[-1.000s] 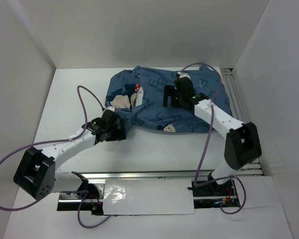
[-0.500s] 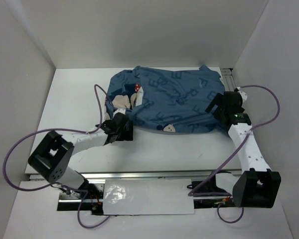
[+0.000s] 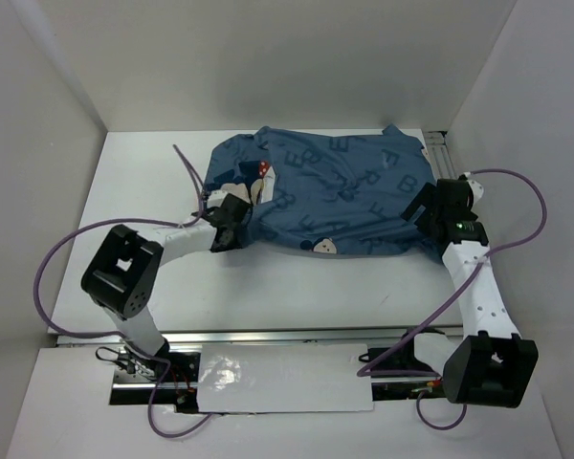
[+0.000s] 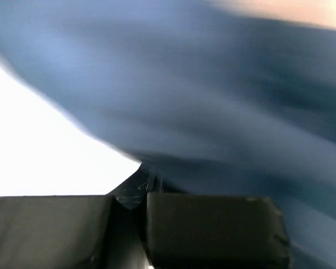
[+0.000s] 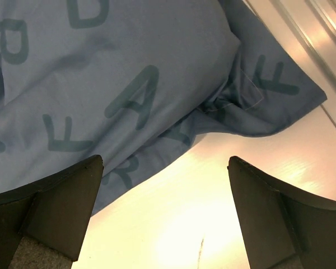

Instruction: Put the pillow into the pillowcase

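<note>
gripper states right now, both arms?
Left gripper: closed at the pillowcase edge; blur hides whether fabric is pinched.
Right gripper: open, holding nothing.

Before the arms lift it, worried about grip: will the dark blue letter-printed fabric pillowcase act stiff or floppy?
Probably floppy: the pillowcase lies rumpled, with loose folds at its edge. Likely drags as one bulky mass, since it looks stuffed.
</note>
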`<state>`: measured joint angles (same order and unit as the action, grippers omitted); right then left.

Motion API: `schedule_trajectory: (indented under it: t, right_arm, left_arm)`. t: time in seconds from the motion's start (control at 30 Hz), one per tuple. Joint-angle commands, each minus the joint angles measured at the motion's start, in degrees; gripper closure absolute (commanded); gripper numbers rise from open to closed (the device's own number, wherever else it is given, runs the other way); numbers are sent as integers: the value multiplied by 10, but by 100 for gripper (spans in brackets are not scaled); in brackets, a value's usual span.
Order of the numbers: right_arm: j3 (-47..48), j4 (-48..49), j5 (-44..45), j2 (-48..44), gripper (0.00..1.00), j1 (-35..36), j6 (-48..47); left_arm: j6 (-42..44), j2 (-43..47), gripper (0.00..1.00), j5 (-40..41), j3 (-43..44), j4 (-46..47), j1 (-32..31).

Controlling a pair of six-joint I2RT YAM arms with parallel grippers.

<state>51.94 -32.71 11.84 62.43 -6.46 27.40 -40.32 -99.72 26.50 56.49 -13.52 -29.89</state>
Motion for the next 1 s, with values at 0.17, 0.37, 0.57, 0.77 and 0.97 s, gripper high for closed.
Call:
schedule_trajectory:
  t: [0.17,0.37,0.57,0.77,0.97]
  right_arm:
    - [-22,-10,-8,5,8,-11,12]
    - [-54,41,-65,23,8,-16,-13]
    - [-12,129,-114,108,12,42,-56]
    - [91,162,-98,277,12,129,-62]
    - [206,198,-137,451,17,221,-68]
  left_arm:
    - [-133,180,100,104,-10,-207,98]
    - [-127,261,100,96,-41,-199,110]
    - [-112,278,100,111,-52,-192,122]
    - [-100,278,100,97,-30,-186,149]
    - [-94,278,100,92,-19,-186,181]
